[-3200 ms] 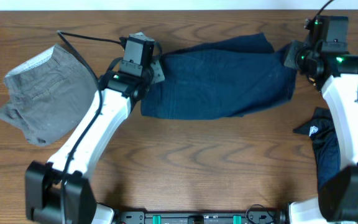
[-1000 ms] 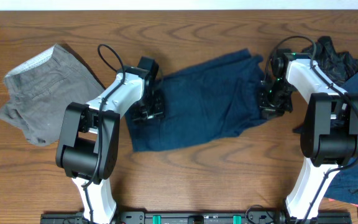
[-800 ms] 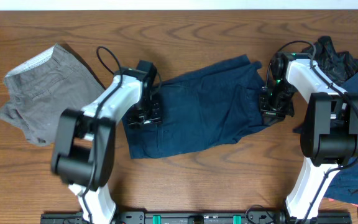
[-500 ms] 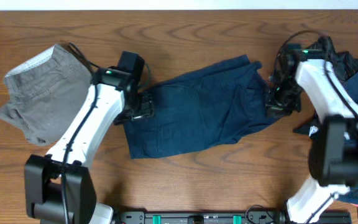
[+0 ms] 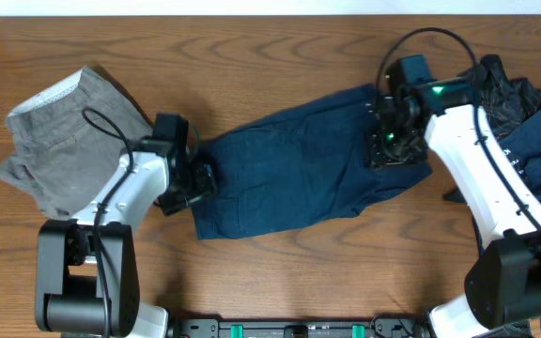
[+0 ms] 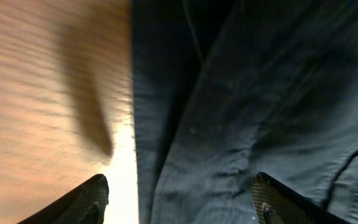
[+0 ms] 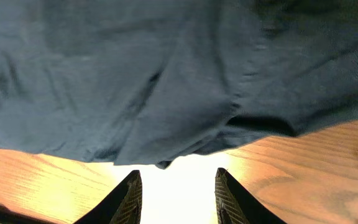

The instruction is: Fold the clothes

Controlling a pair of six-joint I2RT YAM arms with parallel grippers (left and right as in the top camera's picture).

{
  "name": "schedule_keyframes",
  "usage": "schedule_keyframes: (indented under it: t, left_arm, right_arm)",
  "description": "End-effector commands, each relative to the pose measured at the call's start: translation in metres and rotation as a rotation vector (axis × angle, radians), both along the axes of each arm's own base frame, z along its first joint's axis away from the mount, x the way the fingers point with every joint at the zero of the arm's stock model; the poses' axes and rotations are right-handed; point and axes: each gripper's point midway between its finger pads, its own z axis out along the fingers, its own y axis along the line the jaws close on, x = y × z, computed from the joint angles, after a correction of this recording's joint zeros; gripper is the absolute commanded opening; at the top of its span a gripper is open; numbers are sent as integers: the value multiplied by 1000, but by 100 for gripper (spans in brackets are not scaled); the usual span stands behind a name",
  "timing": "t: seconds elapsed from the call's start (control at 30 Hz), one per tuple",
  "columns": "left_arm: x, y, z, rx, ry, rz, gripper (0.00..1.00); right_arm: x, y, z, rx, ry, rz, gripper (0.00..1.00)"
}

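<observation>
The dark navy shorts (image 5: pixel 299 174) lie spread flat across the middle of the table, with creases. My left gripper (image 5: pixel 195 178) is at their left edge. In the left wrist view it (image 6: pixel 179 202) stands wide open, one finger over bare wood and the other over the navy fabric (image 6: pixel 260 93), gripping nothing. My right gripper (image 5: pixel 388 145) hovers over the right end of the shorts. The right wrist view shows it (image 7: pixel 178 196) open over bright bare table, with the navy hem (image 7: pixel 166 93) just ahead of its fingertips. Grey-olive shorts (image 5: pixel 64 141) lie crumpled at the far left.
A heap of dark and blue garments (image 5: pixel 533 113) sits at the right edge, partly under the right arm. The table's far edge (image 5: pixel 270 11) runs along the top. The arm bases stand at the near edge, left (image 5: pixel 83 300) and right (image 5: pixel 510 291).
Both grippers have opened and let go of the navy shorts, which now lie flatter. The left arm drew back left; the right arm swung left over the shorts' right end.
</observation>
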Motion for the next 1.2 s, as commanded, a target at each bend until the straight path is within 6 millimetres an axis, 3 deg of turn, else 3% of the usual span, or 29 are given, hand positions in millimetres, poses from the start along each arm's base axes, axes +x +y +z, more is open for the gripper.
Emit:
schedule_keyframes:
  t: [0.0, 0.1, 0.17, 0.27, 0.37, 0.4, 0.57, 0.8, 0.97, 1.17]
  left_arm:
    - [-14, -11, -15, -72, 14, -44, 75]
    - [-21, -11, -26, -75, 9, -44, 75]
    - [-23, -10, -30, -76, 6, -44, 66]
    - [-24, -10, -30, -75, 6, -49, 44]
    - [-20, -11, -26, -75, -5, -63, 8]
    - [-19, -11, -24, -75, -3, -63, 6]
    - [-18, -11, 4, -73, 15, -70, 6]
    - [-13, -11, 81, -76, -60, -83, 6]
    - [-7, -14, 132, -96, -197, -90, 6]
    - [-10, -38, 182, -252, -341, -128, 6]
  right_arm:
    - [-1, 11, 0, 9, -4, 28, 37]
    - [-3, 15, 0, 10, -3, 35, 37]
    - [-3, 17, 0, 11, -6, 40, 38]
    - [-1, 18, 0, 13, -12, 41, 41]
    - [-1, 22, 0, 26, -14, 48, 40]
    - [-2, 25, 0, 35, -13, 54, 38]
    - [-4, 45, -12, 61, -17, 102, 29]
    - [-27, 84, -52, 118, 7, 209, 19]
    - [-47, 133, -79, 245, -27, 330, 19]
    - [-73, 188, -110, 307, -58, 456, 20]
